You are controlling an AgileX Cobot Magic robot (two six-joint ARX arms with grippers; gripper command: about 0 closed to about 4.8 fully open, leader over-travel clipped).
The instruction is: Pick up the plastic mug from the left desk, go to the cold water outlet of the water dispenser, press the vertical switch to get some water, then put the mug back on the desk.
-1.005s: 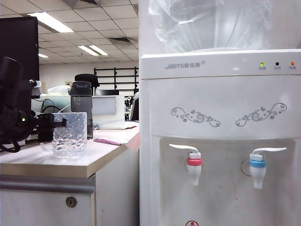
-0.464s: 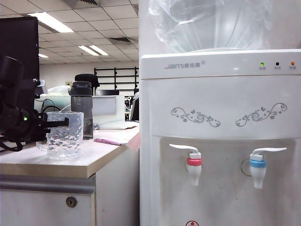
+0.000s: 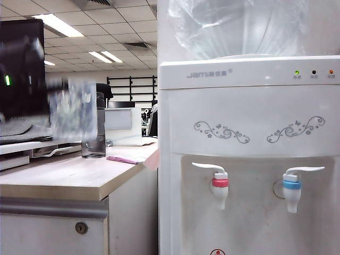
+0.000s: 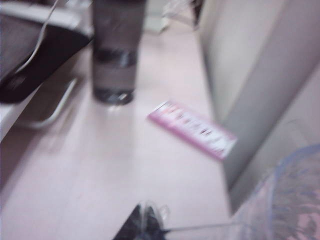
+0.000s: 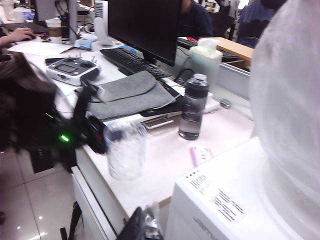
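Observation:
The plastic mug (image 3: 71, 109) is a blurred clear shape in the air above the left desk (image 3: 64, 178), in front of the smoky bottle (image 3: 96, 139). My left gripper (image 3: 53, 85) is shut on the mug's thin handle, with its tip (image 4: 145, 226) beside the mug wall (image 4: 287, 200). From the right wrist, the mug (image 5: 125, 150) hangs from the left gripper (image 5: 102, 136) over the desk's front edge. My right gripper (image 5: 146, 224) is shut and empty above the water dispenser (image 3: 244, 106). The cold water outlet (image 3: 291, 187) and its vertical switch (image 3: 304, 170) are untouched.
A pink-red-collared tap (image 3: 220, 184) sits left of the blue one. On the desk lie a pink card (image 4: 192, 129), a grey pouch (image 5: 130, 92), a keyboard (image 5: 135, 60) and a monitor (image 5: 145, 27). The big water bottle (image 3: 239, 24) tops the dispenser.
My left gripper closed on the mug's handle and lifted the mug off the desk, up and slightly left. The right arm has stayed put.

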